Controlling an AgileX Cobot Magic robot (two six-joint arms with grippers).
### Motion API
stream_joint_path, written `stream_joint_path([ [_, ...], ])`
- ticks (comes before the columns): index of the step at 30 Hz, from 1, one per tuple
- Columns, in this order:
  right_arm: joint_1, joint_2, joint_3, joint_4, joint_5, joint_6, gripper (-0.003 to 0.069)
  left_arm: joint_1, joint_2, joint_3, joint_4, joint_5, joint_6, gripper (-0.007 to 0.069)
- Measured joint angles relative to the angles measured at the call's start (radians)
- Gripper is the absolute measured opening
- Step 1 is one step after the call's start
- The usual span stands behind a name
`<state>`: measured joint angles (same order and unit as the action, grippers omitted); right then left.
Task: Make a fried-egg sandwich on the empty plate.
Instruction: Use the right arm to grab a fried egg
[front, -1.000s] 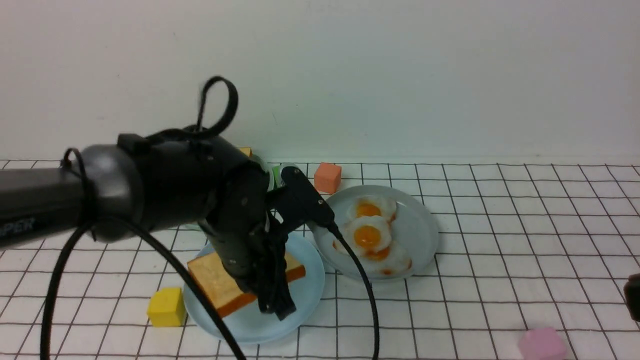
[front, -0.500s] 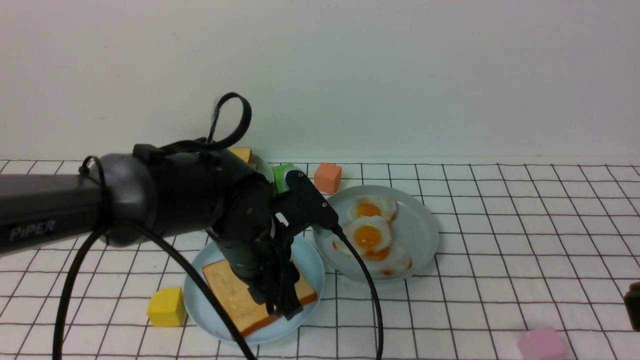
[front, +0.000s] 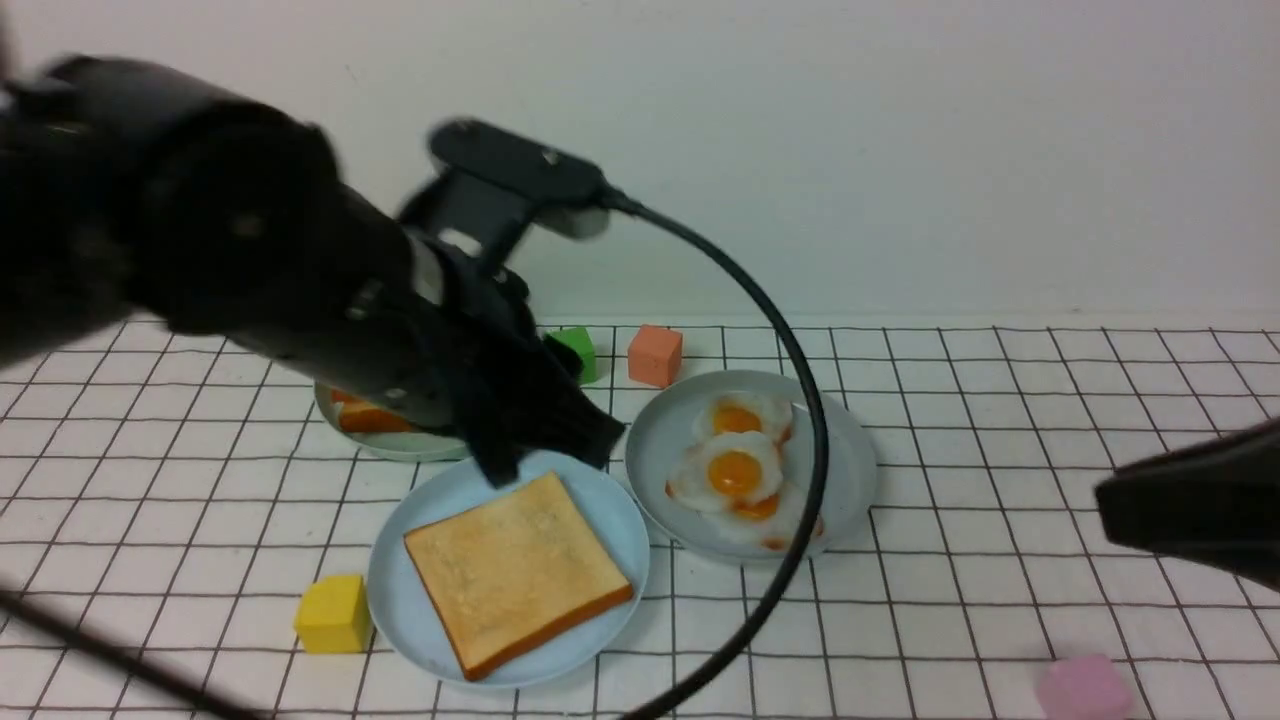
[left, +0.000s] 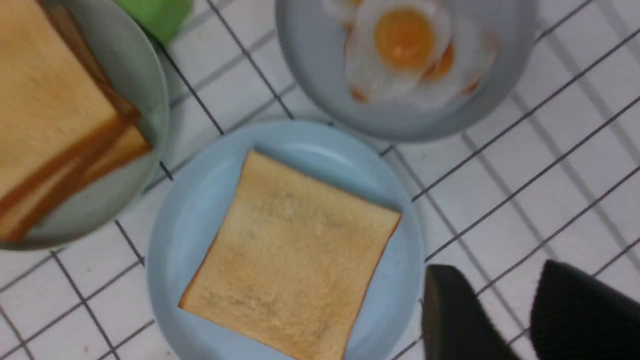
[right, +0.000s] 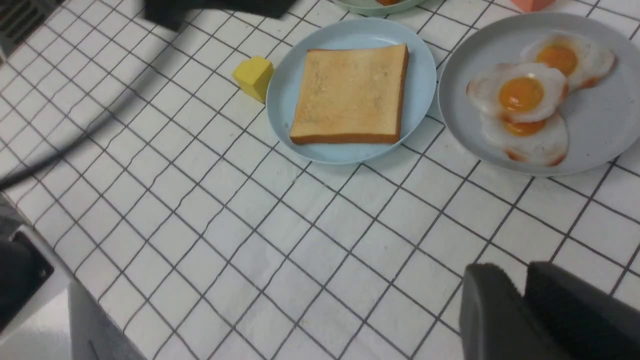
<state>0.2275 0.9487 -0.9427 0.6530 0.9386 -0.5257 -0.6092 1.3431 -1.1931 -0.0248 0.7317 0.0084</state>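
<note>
Flat on the light blue plate (front: 392, 602), toward the front of the table (front: 1000, 420): one toast (front: 518, 570), square, golden, fine-grained and matt, with a darker orange crust. Plate smooth, round, low-rimmed.

Just right of it, rims nearly touching: a duller grey-blue plate (front: 845, 455) with three eggs (front: 735, 472), overlapped, glossy white, with domed orange yolks and browned edges. Behind and to the left: a grey-green plate (front: 400, 447), largely hidden behind the left arm (front: 200, 260) in the front view, with only a sliver of orange crust showing there. Plain in the left wrist view: a toast stack (left: 50, 110), several slices, edges stepped.

Above the blue plate's far rim, clear of the toast: the left gripper (front: 548, 455), a blurred black mass from the front. Only in the left wrist view: fingers (left: 460, 320) spread, a strip of table between them, nothing held, one pad finely ribbed.

At the front view's right edge, a dark blurred wedge and no more: the right gripper (front: 1190, 515). Legible only in the right wrist view: its fingers (right: 500, 310) slightly apart, nothing between, over the grid, well apart from both plates.

Around these, matt cubes: yellow cube (front: 333, 613) just left of the blue plate, green cube (front: 575, 352) and orange cube (front: 655, 355) at the back, pink cube (front: 1083, 688) only in the front view. Looped across the egg plate, a black cable (front: 818, 460).
</note>
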Motion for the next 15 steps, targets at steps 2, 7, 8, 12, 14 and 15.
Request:
stream_joint_path([
  [2,0.0,0.102,-0.008,0.023,-0.056,0.0,0.0136,0.0,-0.154,0.088,-0.008,-0.025,-0.008,0.0023],
  [7,0.0,0.323,-0.091,0.04,-0.1,0.0,0.0148,0.0,-0.43,0.343,-0.07,-0.096,-0.008,-0.0013],
  [8,0.0,0.371,-0.117,0.04,-0.101,0.0,0.015,0.0,-0.49,0.389,-0.085,-0.114,-0.015,-0.0013],
  [12,0.001,0.527,-0.211,0.045,-0.102,0.001,0.0158,0.0,-0.69,0.56,-0.144,-0.195,-0.015,-0.0013],
  [14,0.001,0.589,-0.248,0.052,-0.104,0.011,0.0165,0.0,-0.782,0.622,-0.159,-0.242,-0.016,-0.0013],
  [15,0.003,0.66,-0.286,0.061,-0.104,0.028,0.0178,0.0,-0.854,0.667,-0.164,-0.282,-0.016,-0.0013],
])
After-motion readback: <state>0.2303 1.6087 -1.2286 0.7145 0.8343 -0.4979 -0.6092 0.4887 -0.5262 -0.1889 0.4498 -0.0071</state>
